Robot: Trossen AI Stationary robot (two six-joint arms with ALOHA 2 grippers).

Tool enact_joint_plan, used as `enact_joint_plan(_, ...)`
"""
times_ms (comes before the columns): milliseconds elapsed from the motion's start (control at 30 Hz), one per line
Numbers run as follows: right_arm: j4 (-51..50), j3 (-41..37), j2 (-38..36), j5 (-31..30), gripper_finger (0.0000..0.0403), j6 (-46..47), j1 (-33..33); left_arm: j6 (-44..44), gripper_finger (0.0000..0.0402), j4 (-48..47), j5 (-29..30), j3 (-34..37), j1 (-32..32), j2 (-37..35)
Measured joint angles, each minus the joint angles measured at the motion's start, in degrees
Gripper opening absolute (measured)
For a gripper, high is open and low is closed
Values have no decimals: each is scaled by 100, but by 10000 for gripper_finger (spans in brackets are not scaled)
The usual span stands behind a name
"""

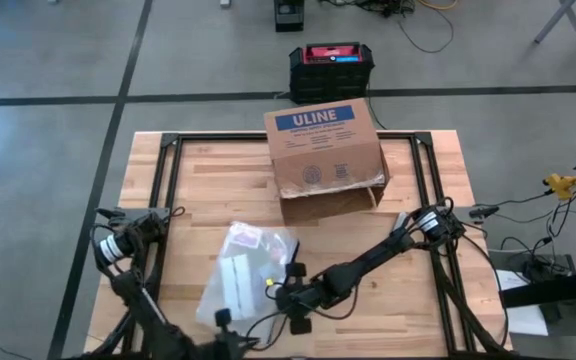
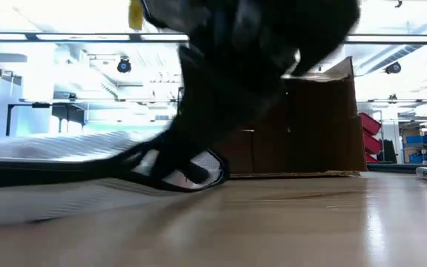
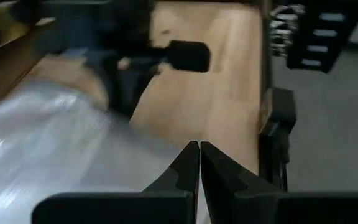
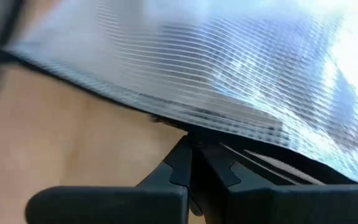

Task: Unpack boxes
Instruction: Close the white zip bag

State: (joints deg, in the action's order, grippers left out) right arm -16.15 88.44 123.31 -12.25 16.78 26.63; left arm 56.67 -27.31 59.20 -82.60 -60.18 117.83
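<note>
The brown box (image 1: pixel 323 150) with a blue ULINE label stands at the table's far middle, one flap (image 1: pixel 330 205) open toward the near side. In front of it lies a clear plastic bag (image 1: pixel 243 268) with white and pink items inside. My right gripper (image 1: pixel 286 292) reaches in from the right and is shut on the bag's near right edge. At the bag's near corner, my left gripper (image 1: pixel 223 320) is shut; in its wrist view the fingertips (image 3: pixel 199 149) meet right beside the bag (image 3: pixel 55 143). My right gripper pinches the bag's dark sealed edge (image 4: pixel 166 121) between its two fingertips, coming slanting down from the table's right. The bag (image 2: pixel 50 159) spreads away from the fingers toward the left, its held edge raised off the wood. My left gripper is shut beside the bag's edge; I cannot tell whether it touches it.
A black-and-red case (image 1: pixel 331 65) sits on the floor beyond the far edge. Black frame rails (image 1: pixel 168 190) run along the table's left and right sides. Bare wood (image 1: pixel 218 180) lies left of the box and near the front right (image 1: pixel 398 310).
</note>
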Motion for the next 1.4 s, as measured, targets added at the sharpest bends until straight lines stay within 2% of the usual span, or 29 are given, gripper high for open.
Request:
enact_joint_plan(67, 276, 0, -8, 232, 0, -96, 0, -418, 9, 189, -322, 4, 128, 73)
enact_joint_plan(133, 422, 9, -15, 344, 0, -111, 1, -472, 21, 108, -754, 10, 221, 84)
enact_joint_plan(200, 440, 11, -17, 369, 0, -139, 2, -382, 36, 8, -1095, 10, 266, 84)
enact_joint_plan(333, 436, 11, -17, 369, 0, -142, 4, -62, 70, 72, -1413, 10, 263, 84)
enact_joint_plan(433, 447, 13, -20, 367, 0, -139, 4, 195, 80, 23, -1826, 10, 262, 138)
enact_joint_plan(733, 433, 11, -20, 328, 0, 81, 7, 83, 79, -223, -1837, -148, 249, 191)
enact_joint_plan(967, 436, 9, 91, 347, 0, 273, 11, 104, 78, -358, -2275, -519, 99, 191)
enact_joint_plan(1267, 445, 2, 175, 335, 0, 286, 11, 562, 78, -1223, -2282, -976, -3, 268)
enact_joint_plan(1400, 450, 2, 175, 325, 0, 263, 11, 535, 78, -1586, -2681, -962, 60, 658)
